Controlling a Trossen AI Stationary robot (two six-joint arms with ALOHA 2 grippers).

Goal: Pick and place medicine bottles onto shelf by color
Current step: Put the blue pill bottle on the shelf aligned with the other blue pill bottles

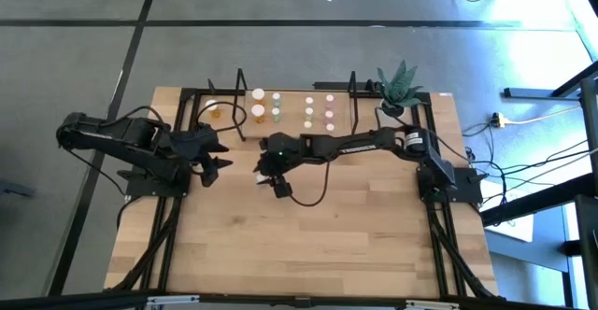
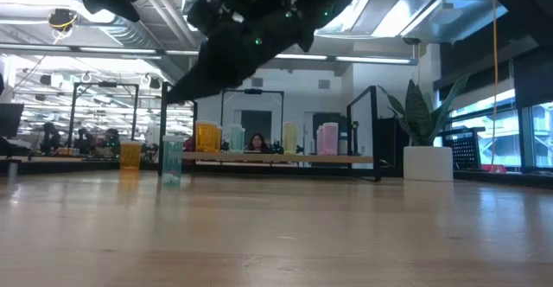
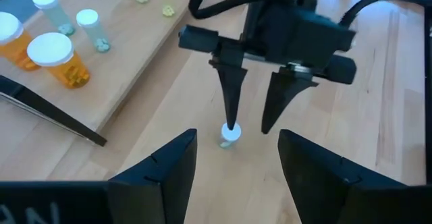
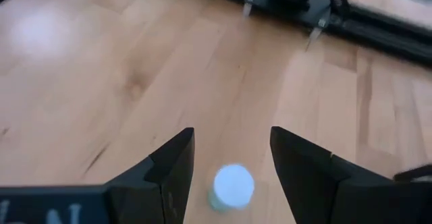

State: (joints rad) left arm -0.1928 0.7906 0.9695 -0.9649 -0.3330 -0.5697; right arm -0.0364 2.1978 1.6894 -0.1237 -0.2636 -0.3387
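Medicine bottle, small and cylindrical with a white round cap [image 3: 230, 133], stands alone on the wooden desk, under the right gripper's parted fingers.

Right gripper [image 3: 251, 118] hangs over mid-desk, its dark tapered fingers [image 3: 231, 92] apart well above that bottle, both tips clear of the cap. Nothing is clamped. Left gripper [image 1: 224, 156] waits near the desk's left side, its blunt black fingers [image 3: 158, 177] spread and empty. Along the far edge, the low shelf with its light wooden board [image 1: 291, 103] and thin black metal loops carries more white-capped bottles: orange ones [image 3: 57, 61] at its left end, greenish and pink further right.
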